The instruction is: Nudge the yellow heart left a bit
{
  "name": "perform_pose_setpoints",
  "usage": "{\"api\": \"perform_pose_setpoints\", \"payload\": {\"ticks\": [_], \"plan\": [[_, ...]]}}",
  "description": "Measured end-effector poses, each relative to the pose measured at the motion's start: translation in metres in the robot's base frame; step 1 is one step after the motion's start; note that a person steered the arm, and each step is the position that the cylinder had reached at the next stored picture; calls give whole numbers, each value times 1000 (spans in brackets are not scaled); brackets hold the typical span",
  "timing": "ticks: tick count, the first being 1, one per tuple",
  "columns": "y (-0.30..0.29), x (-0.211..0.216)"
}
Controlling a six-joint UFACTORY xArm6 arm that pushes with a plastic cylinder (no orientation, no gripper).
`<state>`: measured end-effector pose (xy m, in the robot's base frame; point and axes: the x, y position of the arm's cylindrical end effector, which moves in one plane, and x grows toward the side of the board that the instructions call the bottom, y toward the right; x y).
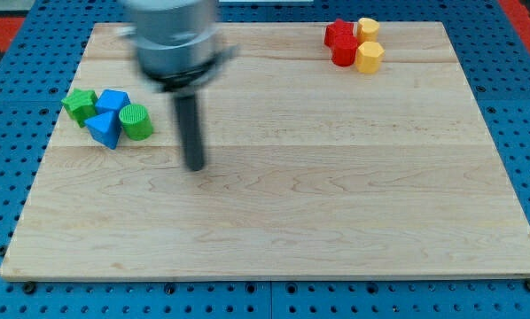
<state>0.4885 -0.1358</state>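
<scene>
On board, two yellow blocks, two red blocks

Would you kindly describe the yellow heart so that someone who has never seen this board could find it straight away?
Look to the wooden board's top right corner, where four blocks huddle together. Two are red and two yellow; the yellow heart seems to be the upper yellow one, nearest the board's top edge, above the yellow hexagon-like block. My tip is far off, near the left cluster.

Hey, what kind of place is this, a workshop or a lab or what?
Probably a robotics lab bench: a wooden board lies on a blue perforated base, small coloured blocks sit in two clusters, and my tip rests on the board.
</scene>
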Motion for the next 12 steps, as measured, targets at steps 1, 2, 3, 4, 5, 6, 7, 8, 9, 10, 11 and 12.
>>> {"api": "perform_pose_setpoints", "payload": {"ticks": [1,2,3,4,5,6,7,8,9,10,11,12], "plan": [[-85,17],[-56,15],[32,1],[152,-26],[251,-55],[174,-41],[58,-21],[90,-31],[212,-50],[311,-99],[390,-167],[440,-241]]}}
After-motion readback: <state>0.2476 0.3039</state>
